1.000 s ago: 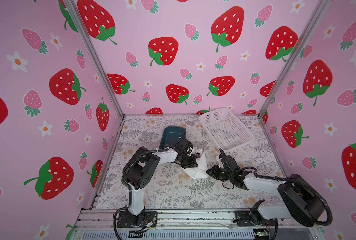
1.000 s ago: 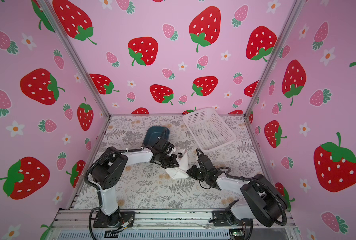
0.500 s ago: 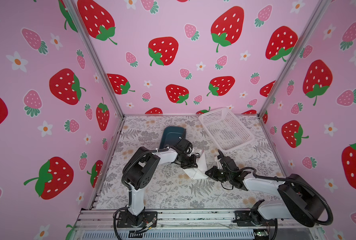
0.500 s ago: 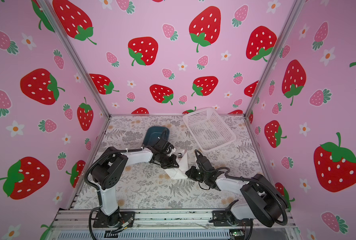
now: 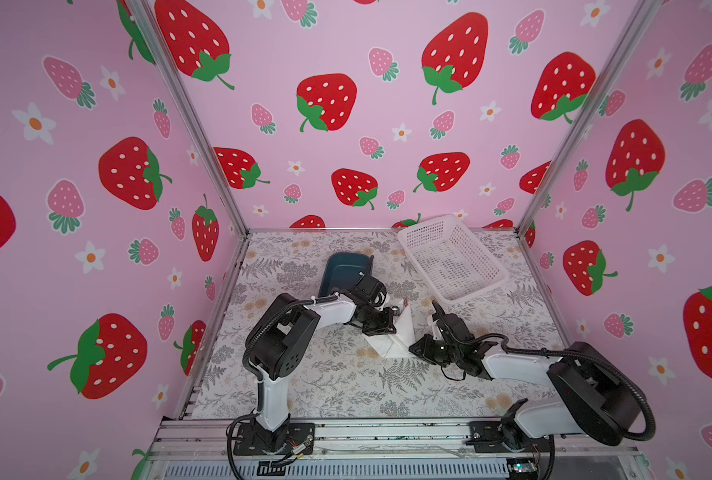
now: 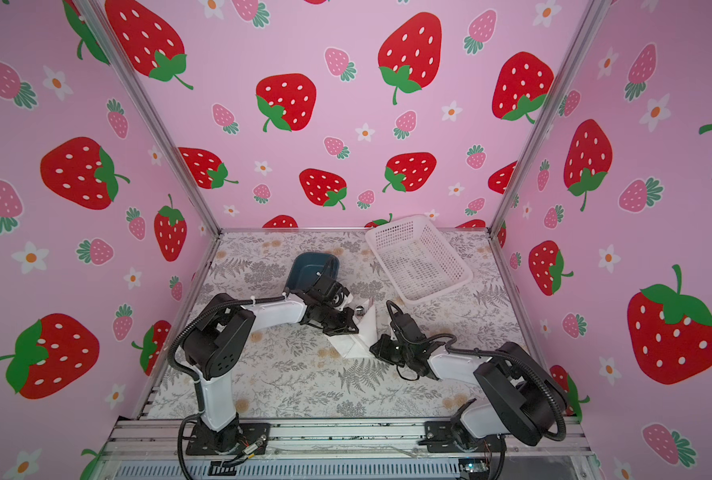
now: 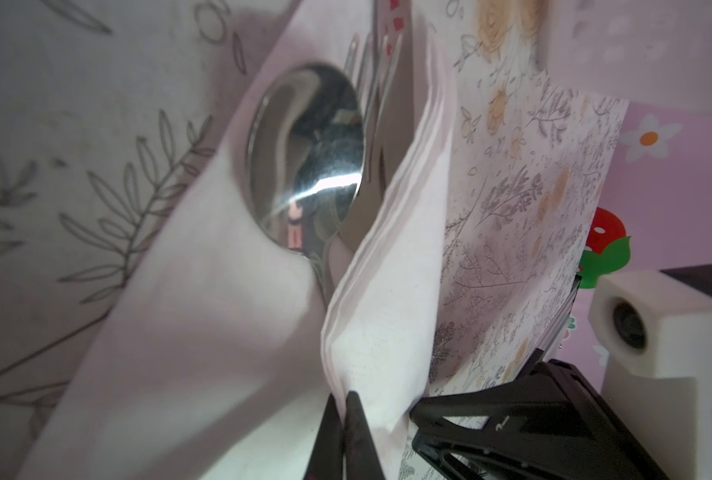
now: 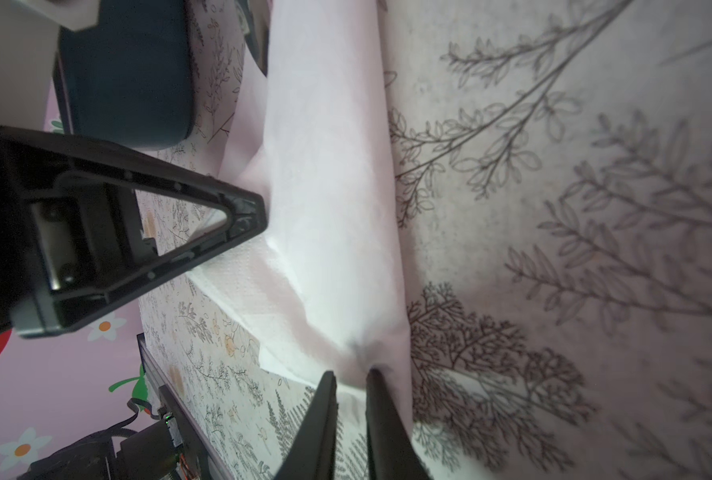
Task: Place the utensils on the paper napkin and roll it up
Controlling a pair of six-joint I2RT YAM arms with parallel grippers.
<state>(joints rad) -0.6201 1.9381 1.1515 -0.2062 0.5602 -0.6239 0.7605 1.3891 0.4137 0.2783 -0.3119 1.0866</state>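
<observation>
Three utensils [image 7: 304, 153] sit inside the half-rolled napkin [image 7: 204, 332], pinched by left claw [image 7: 341, 397]; right claw [image 8: 352, 374], narrowly parted, likely must regrip to roll on.

The only mark I can find is on one black finger [image 7: 532, 415] of my right gripper [image 8: 351, 377], seen from my left wrist camera. It is a small pale character on the finger's flat side, with a short dash beside it. It looks like a 2, but it lies sideways and is small, so I cannot be sure. I can read no other word, brand or number in either wrist view or in both top views.
</observation>
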